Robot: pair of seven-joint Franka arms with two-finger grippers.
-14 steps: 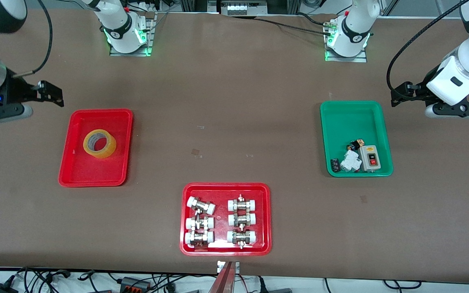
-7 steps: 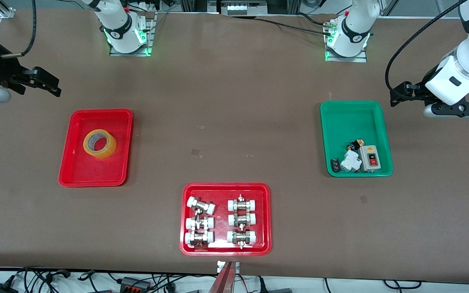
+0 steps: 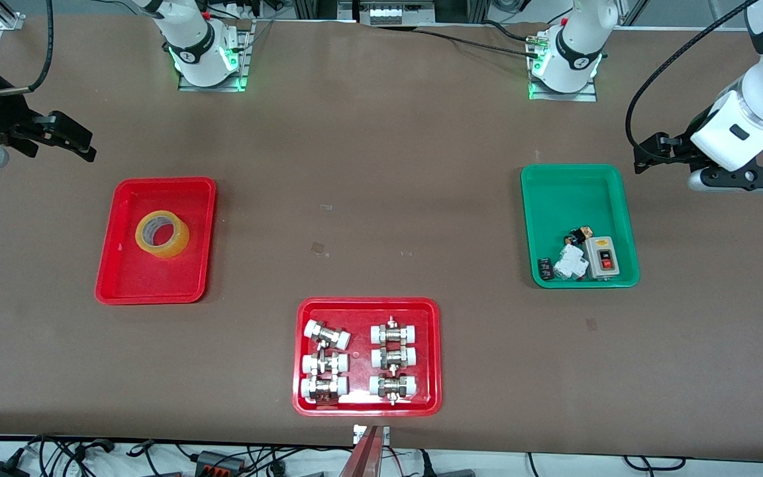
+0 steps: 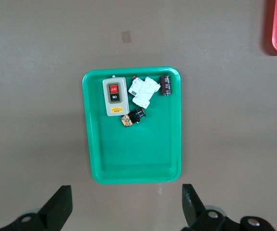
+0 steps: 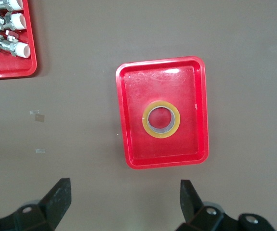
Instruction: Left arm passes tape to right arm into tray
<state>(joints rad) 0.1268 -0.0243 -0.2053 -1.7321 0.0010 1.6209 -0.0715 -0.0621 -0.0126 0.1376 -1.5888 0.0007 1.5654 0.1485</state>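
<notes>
The yellowish tape roll [image 3: 162,234] lies flat in the plain red tray [image 3: 150,278] at the right arm's end of the table. It also shows in the right wrist view [image 5: 161,119], inside the tray [image 5: 138,144]. My right gripper [image 3: 80,140] is open and empty, up over bare table just off the tray's short edge; its jaws stand wide apart in the right wrist view [image 5: 124,187]. My left gripper [image 3: 646,156] is open and empty, over bare table beside the green tray [image 3: 567,192]; it also shows in the left wrist view [image 4: 127,192].
The green tray [image 4: 133,159] holds a switch box [image 3: 601,256] and small electrical parts. A second red tray [image 3: 361,311] with several white-capped metal fittings stands near the table's front edge, midway along it. The two arm bases stand at the table's back edge.
My right gripper has drawn back and up from the red tray toward the table's end. The left gripper has shifted only slightly. The tape has stayed in the tray.
</notes>
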